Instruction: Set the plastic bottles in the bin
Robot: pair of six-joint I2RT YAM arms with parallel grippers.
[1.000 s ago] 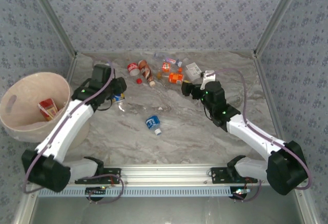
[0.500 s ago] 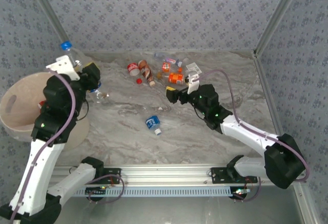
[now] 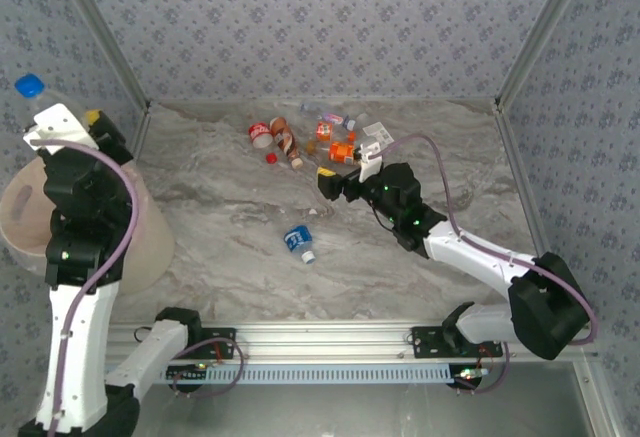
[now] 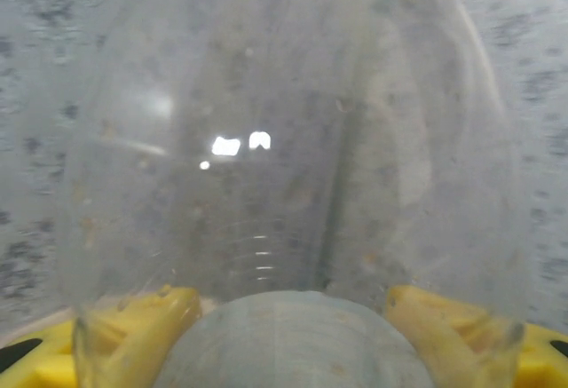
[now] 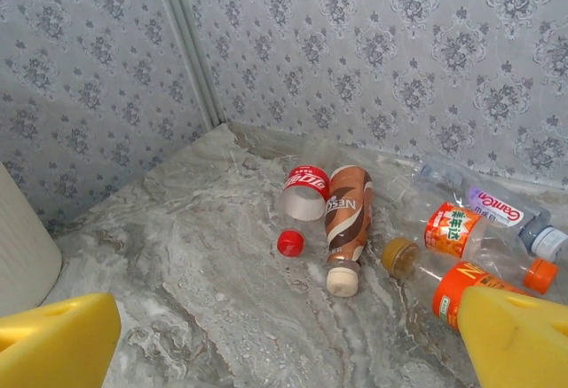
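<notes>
My left gripper (image 3: 62,119) is raised high over the bin (image 3: 152,242) at the far left, shut on a clear bottle with a blue cap (image 3: 29,85). In the left wrist view that clear bottle (image 4: 284,139) sits between the yellow fingers (image 4: 133,321). My right gripper (image 3: 326,183) hovers open near the table's middle, its yellow fingers (image 5: 58,344) wide apart with nothing between them. Ahead of it lie a red-label bottle (image 5: 306,193), a brown bottle (image 5: 346,215) and orange-label bottles (image 5: 453,228). A blue-label bottle (image 3: 298,241) lies alone nearer the front.
A red cap (image 5: 290,243) sits on the red-label bottle. More bottles (image 3: 335,120) cluster by the back wall. Patterned walls close in the marble table (image 3: 230,207) on three sides; a metal rail (image 3: 320,337) runs along the front.
The left arm rose and swung left with the blue-capped bottle, from over the table to above the bin. The right gripper moved left along the bottle cluster.
</notes>
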